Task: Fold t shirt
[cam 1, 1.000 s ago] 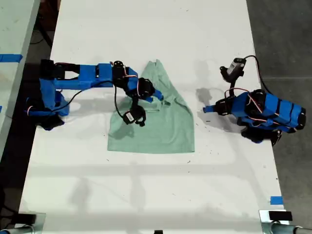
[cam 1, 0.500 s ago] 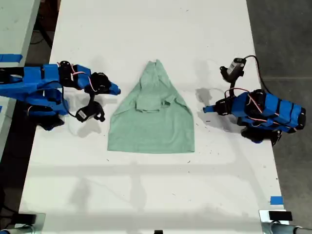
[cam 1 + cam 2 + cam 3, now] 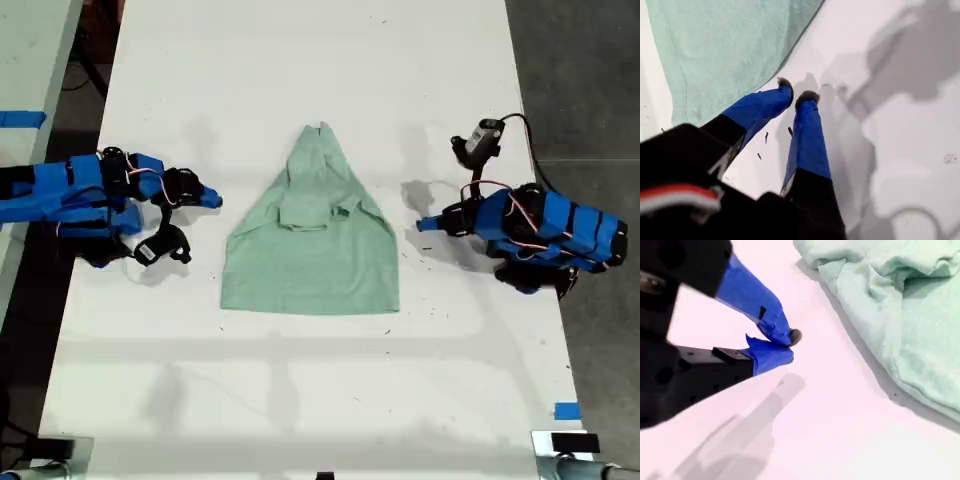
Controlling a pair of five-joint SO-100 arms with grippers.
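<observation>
One pale mint-green short-sleeved cloth t shirt [image 3: 312, 262] lies flat on the white table [image 3: 300, 400], midway between two blue arms. It is soft and creased, part-folded into a tapering shape: narrow at the exterior view's top, straight hem at the bottom, small folded lump near the middle.

One arm [image 3: 95, 190] reaches in from the exterior view's left and is cut off at that edge. The other arm [image 3: 540, 230] sits at the exterior view's right.

My first gripper [image 3: 796, 94]: blue-taped jaws nearly closed, thin gap, nothing held, tips over bare table just beside the shirt's edge.

My second gripper [image 3: 790, 345]: tips meet, empty, near the shirt, not touching it.

Both wrist views show only part of the cloth.
</observation>
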